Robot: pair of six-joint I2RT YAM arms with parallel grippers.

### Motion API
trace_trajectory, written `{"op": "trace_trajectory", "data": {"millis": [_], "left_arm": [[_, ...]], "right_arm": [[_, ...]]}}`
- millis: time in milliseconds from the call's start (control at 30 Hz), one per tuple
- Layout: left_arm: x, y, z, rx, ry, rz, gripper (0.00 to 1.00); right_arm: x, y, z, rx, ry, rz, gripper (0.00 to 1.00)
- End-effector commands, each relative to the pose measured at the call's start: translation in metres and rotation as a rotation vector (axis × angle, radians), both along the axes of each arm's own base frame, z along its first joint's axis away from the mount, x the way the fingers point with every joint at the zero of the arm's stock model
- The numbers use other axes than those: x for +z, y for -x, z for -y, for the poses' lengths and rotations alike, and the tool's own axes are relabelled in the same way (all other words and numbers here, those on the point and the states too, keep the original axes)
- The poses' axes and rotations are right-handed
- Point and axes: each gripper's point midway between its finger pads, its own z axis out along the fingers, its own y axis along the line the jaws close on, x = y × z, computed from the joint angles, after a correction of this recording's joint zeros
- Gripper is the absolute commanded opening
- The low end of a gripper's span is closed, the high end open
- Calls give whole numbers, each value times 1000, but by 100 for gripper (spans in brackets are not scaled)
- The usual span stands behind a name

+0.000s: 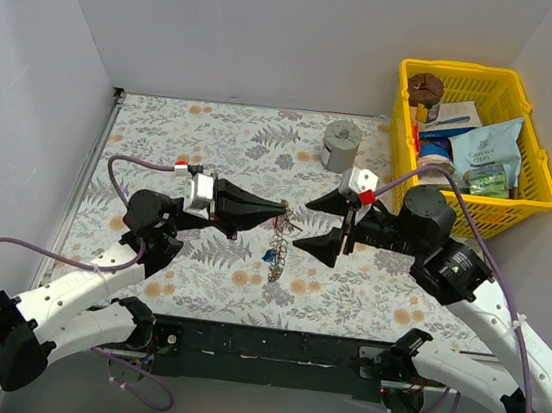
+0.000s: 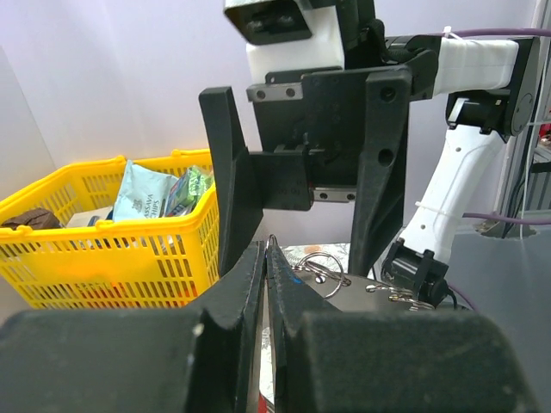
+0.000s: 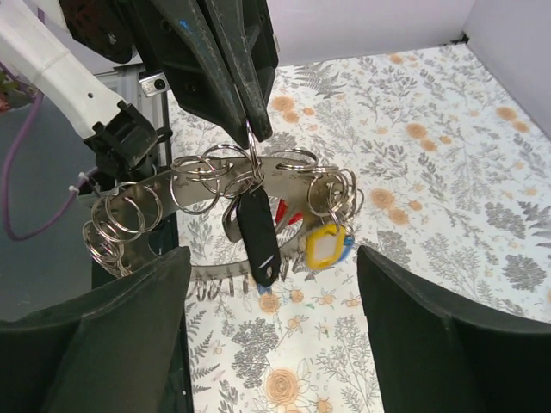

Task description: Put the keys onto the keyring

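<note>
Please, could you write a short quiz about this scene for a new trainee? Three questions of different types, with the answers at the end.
1. True or false: the left hand is shut on the top of the keyring and holds it upright above the table.
2. Choose one. The right hand is: A) open, facing the keyring; B) shut on the keyring; C) inside the basket.
3. Fill the gap: the basket at the far right of the table is ____ in colour.

Key: 1 true; 2 A; 3 yellow.
</note>
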Motion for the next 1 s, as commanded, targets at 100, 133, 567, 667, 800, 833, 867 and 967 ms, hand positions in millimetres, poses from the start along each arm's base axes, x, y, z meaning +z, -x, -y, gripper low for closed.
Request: {"op": "trace_trajectory", "data": {"millis": [100,133,567,667,800,833,867,967], "left_arm": [[20,3,-11,63,32,66,0],[18,2,-11,68,27,60,0],[-30,-9,-6,103,-122,38,0],[-45,-15,-3,114,-172,34,0],[-70,-27,6,115,-238,-1,0],[-70,-30,8,115,-237,-1,0],[-71,-32,11,110,-240,1,0],[-83,-45,27,78,-260,-23,0]], "right_arm": [[28,2,12,-42,-84,88,90],[29,2,12,-41,-89,84,91],[29,5,14,-48,-99,71,97],[25,3,15,-55,-93,62,97],[21,3,17,-67,-79,50,97],[19,2,17,-75,-76,49,97],[18,2,17,-75,-75,46,97],[17,3,19,-81,-78,44,97]]}}
